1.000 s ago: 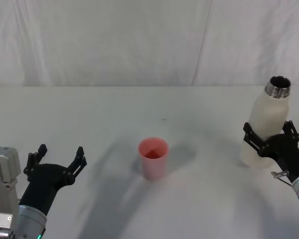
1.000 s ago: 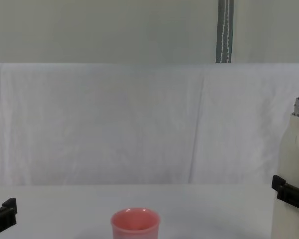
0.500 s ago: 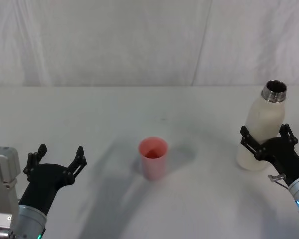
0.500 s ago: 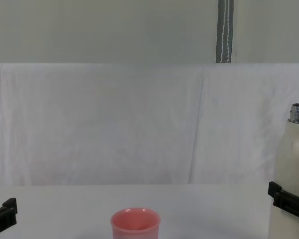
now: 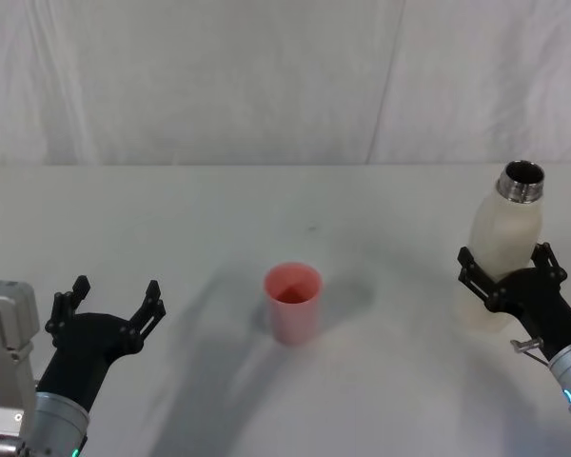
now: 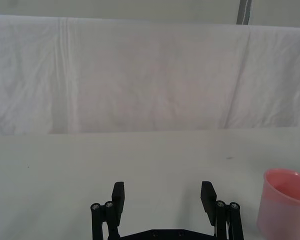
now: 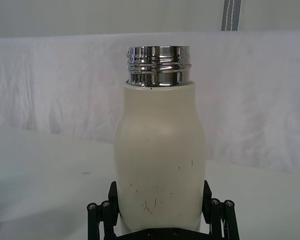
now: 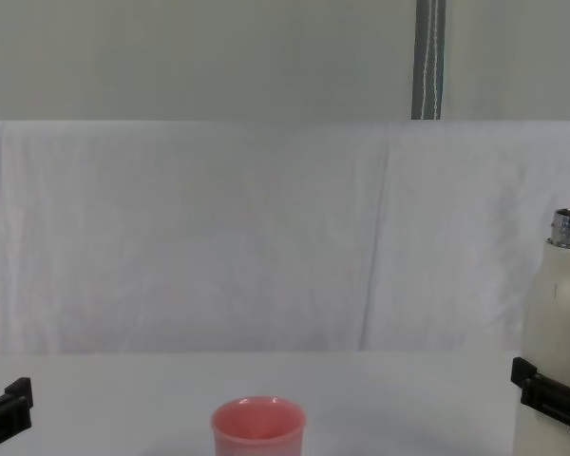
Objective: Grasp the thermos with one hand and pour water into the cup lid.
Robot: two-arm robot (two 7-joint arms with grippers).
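The cream-white thermos point(image 5: 505, 227) stands upright at the table's right side, its open steel neck point(image 5: 521, 181) on top. My right gripper point(image 5: 503, 268) is shut on the thermos point(image 7: 160, 150), one black finger on each side of its lower body. In the chest view the thermos point(image 8: 558, 323) is at the right edge with a black finger point(image 8: 545, 396) across it. The pink cup lid point(image 5: 292, 302) sits upright near the table's middle, well to the left of the thermos. My left gripper point(image 5: 108, 304) hovers open and holding nothing at the near left, with the cup lid point(image 6: 284, 210) off to its side.
A white cloth covers the table point(image 5: 266, 209) and hangs as a backdrop point(image 5: 266, 76) behind it. A grey metal pole point(image 8: 427, 57) rises behind the backdrop. Bare cloth lies between the cup lid and the thermos.
My right gripper has carried the thermos slightly left and downward, and the bottle has come more upright. The cup lid and left gripper have not moved.
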